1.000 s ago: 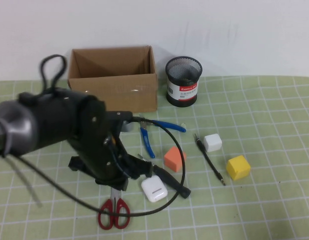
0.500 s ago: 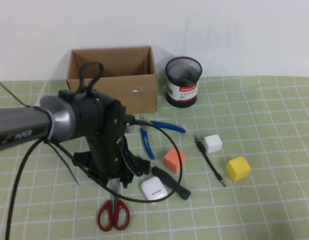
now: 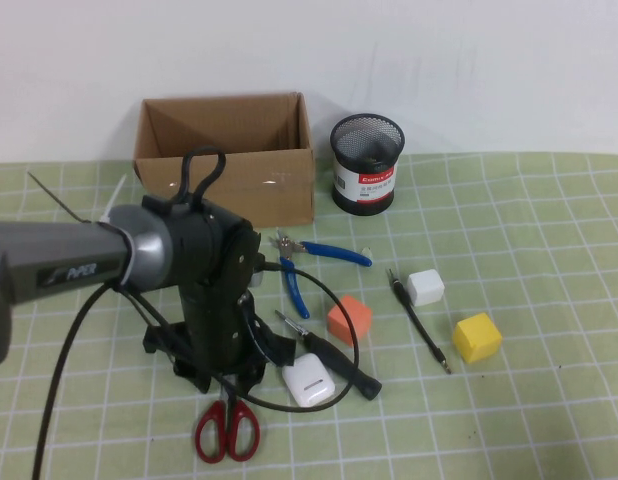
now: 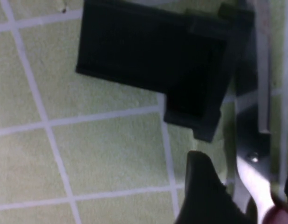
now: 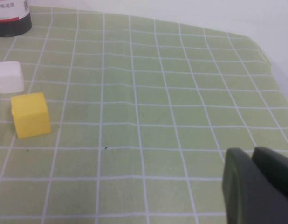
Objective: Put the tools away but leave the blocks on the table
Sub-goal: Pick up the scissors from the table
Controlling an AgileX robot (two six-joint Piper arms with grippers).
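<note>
Red-handled scissors [image 3: 227,430] lie nearest the camera's edge of the green gridded worktop [image 3: 549,420], with the left tool [image 4: 242,186] lowered right over their blades; the left wrist view shows its jaws spread apart on either side of the steel, not yet clamped on anything. A small black bracket [image 4: 153,60] sits on the mat just beyond the blades in that view. Beside the scissors rests a white earbud case [image 3: 308,381], touching the thick black-handled screwdriver [image 3: 334,358]. Further back sit the orange block [image 3: 349,318], the yellow block [image 3: 476,336] and the smaller white block [image 3: 425,286], with the thin black screwdriver [image 3: 419,320] lying between the white and orange ones. Blue-handled pliers [image 3: 307,265] lie open behind the orange block. At the far edge stand a cardboard box [image 3: 227,160] and a black mesh cup [image 3: 367,160]; what either holds cannot be made out. The right tool [image 5: 256,186] is clenched shut, hanging well above bare mat off to the right of the yellow block, out of the high view. By the look of it, no tool has been put away: all four remain on the worktop, and the scissors appear to be the first in line. The three blocks stand where they should stay.
</note>
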